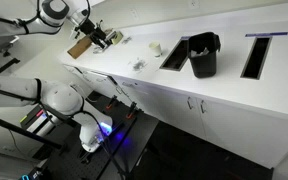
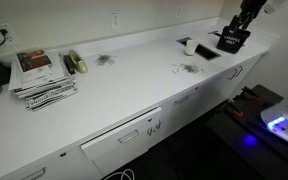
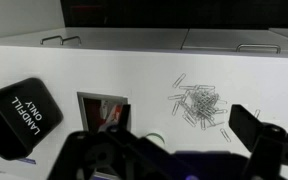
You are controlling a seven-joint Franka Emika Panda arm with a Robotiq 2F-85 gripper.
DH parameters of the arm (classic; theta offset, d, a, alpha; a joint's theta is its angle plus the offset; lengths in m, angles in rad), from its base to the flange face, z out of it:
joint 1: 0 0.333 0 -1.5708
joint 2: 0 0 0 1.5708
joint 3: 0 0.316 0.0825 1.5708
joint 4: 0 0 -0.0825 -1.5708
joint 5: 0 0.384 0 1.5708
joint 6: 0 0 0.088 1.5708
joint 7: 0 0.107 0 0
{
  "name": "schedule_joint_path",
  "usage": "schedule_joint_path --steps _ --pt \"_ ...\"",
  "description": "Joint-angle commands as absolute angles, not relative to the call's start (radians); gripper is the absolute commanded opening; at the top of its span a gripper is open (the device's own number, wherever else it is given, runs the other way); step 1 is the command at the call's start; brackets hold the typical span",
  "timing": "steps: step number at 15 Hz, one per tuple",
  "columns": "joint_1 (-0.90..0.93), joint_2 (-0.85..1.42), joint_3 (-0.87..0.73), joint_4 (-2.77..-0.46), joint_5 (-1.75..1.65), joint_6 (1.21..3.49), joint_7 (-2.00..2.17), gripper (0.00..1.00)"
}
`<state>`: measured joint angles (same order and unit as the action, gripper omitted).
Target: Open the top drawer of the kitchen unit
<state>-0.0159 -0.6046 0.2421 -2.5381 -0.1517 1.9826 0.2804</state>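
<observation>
— How far has the robot got with the kitchen unit (image 2: 199,100)?
— Not begun, by the look of it. The long white run has flat, smooth fronts. The top drawer (image 2: 124,133), near in an exterior view, appears slightly open, its slim dark handle untouched. Reaching, gripping and pulling are all left.
— And the tabletop (image 2: 124,80)?
— Smooth white, with a dark rectangular recess (image 1: 174,55) cut in. A black plastic bin (image 1: 204,55) stands just beside it.
— The gripper (image 1: 102,38)?
— It hovers above the tabletop, well apart from the drawer. In the wrist view its fingers (image 3: 252,128) stand wide apart, holding nothing.
— Anything smaller?
— A loose scatter of thin wire paper clips (image 3: 196,103).
</observation>
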Motion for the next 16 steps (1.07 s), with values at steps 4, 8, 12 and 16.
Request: schedule_joint_path --steps 4,8,12,16 --pt "0.006 -0.601 0.224 -2.536 -0.163 1.978 0.291 1.00" --pt "0.031 -0.594 0.239 -2.529 -0.152 1.998 0.289 1.00" --pt "0.130 -0.547 0.298 -2.505 -0.140 2.033 0.265 1.00" --pt "0.232 -0.461 0.388 -2.462 -0.162 2.106 0.248 1.00"
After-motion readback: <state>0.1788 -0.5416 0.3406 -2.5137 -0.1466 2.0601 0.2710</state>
